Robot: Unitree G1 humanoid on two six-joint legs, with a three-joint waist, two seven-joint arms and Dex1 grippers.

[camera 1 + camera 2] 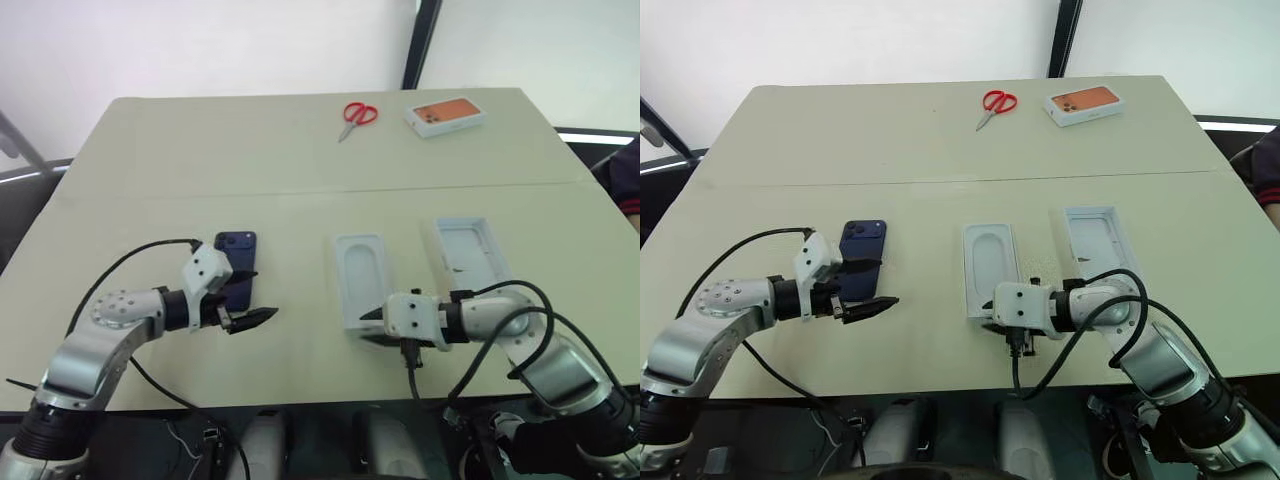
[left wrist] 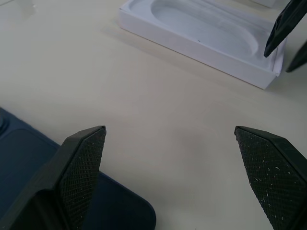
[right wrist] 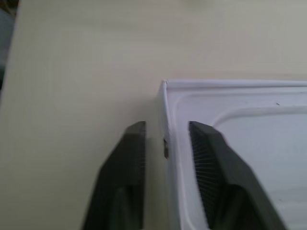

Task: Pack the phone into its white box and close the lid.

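The phone (image 1: 238,268) lies flat on the table (image 1: 300,150), camera cluster toward the far edge, well to the left of the white insert with an oval recess (image 1: 362,279); the left gripper (image 1: 252,318) hovers just past the phone's near corner, its fingers spread wide and holding nothing. The right gripper (image 3: 165,143) sits at the insert's near end, one finger (image 3: 132,158) outside the end wall and the other inside, slightly parted and straddling that wall without clearly pinching it. A white tray (image 1: 470,248) lies just to the right of the insert, while scissors (image 1: 356,117) and a box with an orange phone picture (image 1: 446,113) sit far beyond it.
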